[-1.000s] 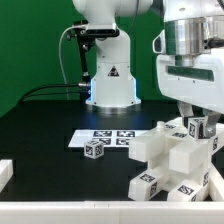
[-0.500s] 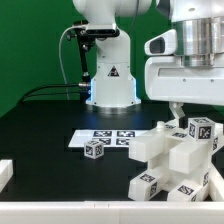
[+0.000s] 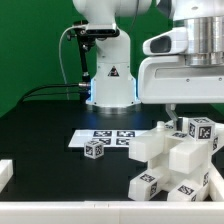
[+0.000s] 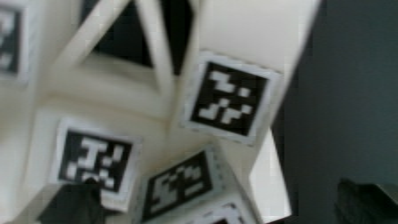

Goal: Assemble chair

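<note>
The chair parts (image 3: 172,160) are white blocks with black-and-white tags, clustered at the exterior view's lower right. A tagged cube-like piece (image 3: 201,128) sits on top of the cluster. A small loose tagged cube (image 3: 95,149) lies to its left. My gripper (image 3: 183,110) hangs just above the cluster, and only one finger (image 3: 171,110) shows under the hand. In the wrist view the tagged white parts (image 4: 228,95) fill the frame. The dark fingers (image 4: 63,205) stand wide apart at either side with nothing gripped, so the gripper (image 4: 214,208) is open.
The marker board (image 3: 108,137) lies flat mid-table, behind the small cube. The arm's white base (image 3: 111,80) stands at the back with cables on the exterior view's left. A white piece (image 3: 5,172) pokes in at the left edge. A white rail (image 3: 60,211) runs along the front.
The hand has stayed just above the chair parts and shifted slightly toward the exterior view's left. The parts have not moved.
</note>
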You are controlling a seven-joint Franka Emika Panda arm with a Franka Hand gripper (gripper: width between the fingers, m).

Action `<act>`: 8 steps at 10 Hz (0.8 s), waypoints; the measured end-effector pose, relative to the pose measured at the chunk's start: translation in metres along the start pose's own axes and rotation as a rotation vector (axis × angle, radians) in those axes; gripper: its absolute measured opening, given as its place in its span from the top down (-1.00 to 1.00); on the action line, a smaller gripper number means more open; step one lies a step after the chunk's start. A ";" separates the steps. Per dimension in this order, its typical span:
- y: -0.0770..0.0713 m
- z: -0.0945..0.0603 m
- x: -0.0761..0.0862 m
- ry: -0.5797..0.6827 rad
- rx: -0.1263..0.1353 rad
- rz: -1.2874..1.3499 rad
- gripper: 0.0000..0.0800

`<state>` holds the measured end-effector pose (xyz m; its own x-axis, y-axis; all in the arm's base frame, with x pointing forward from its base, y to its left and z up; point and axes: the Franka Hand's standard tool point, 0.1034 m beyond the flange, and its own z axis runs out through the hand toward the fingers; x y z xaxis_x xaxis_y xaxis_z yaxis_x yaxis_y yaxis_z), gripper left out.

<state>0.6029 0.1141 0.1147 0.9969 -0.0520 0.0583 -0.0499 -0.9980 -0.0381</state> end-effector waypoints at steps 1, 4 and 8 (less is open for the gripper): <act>0.002 0.002 0.001 0.001 -0.010 -0.075 -0.62; 0.002 0.003 0.001 -0.001 -0.010 -0.029 0.13; 0.008 0.001 0.005 0.020 0.008 0.404 0.30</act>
<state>0.6074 0.1059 0.1136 0.8956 -0.4412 0.0568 -0.4373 -0.8966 -0.0694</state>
